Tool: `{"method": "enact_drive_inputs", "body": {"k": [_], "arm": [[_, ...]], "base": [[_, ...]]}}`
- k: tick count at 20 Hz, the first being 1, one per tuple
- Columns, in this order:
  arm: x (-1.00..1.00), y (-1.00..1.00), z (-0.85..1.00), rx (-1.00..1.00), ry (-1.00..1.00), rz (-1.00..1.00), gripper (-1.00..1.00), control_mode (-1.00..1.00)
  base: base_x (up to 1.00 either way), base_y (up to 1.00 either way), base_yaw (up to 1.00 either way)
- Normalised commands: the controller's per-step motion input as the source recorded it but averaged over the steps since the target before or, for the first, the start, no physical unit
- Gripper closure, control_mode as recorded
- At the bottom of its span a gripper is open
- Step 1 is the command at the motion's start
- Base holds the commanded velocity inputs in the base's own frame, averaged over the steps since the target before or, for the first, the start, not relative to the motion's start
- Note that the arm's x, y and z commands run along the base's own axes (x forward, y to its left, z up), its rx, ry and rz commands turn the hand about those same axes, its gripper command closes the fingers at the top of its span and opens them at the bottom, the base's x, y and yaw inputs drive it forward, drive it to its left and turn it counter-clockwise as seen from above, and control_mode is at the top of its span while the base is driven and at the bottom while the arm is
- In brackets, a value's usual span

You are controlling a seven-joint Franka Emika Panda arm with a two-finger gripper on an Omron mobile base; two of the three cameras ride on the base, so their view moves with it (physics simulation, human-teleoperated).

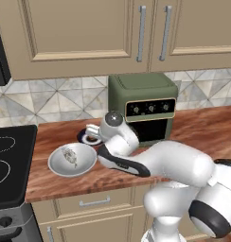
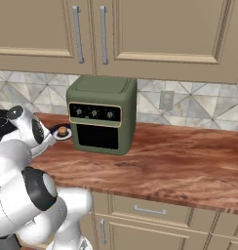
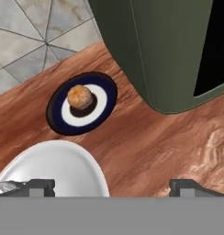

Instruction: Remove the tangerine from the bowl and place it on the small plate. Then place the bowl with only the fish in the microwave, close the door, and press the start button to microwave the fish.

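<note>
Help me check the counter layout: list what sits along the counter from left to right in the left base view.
stovetop → bowl holding the fish → small plate → olive-green countertop oven

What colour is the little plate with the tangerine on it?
Dark navy blue with a pale ring and dark centre. The small plate, holding the tangerine, shows best in the hand view.

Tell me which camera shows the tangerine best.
The hand view: the tangerine sits unobstructed at the middle of the small plate. The right base view shows it small beside the arm; the left base view hides it behind the arm.
</note>
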Motion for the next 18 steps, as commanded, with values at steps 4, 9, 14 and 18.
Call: {"method": "enact_drive_inputs", "body": {"k": [4, 9, 14, 18], "arm": [[-0.47, 0.00, 0.59, 0.05, 0.12, 0.21, -1.00, -1.00], [-0.27, 0.02, 0.15, 0.07, 0.12, 0.16, -1.00, -1.00], [-0.21, 0.02, -0.13, 0.10, 0.04, 0.15, -1.00, -1.00], [-0.14, 0.11, -0.16, 0.09, 0.02, 0.14, -1.00, -1.00]], "base": [[0.00, 0.00, 0.00], [0.00, 0.00, 0.00], [0.00, 0.00, 0.00], [0.00, 0.00, 0.00]]}}
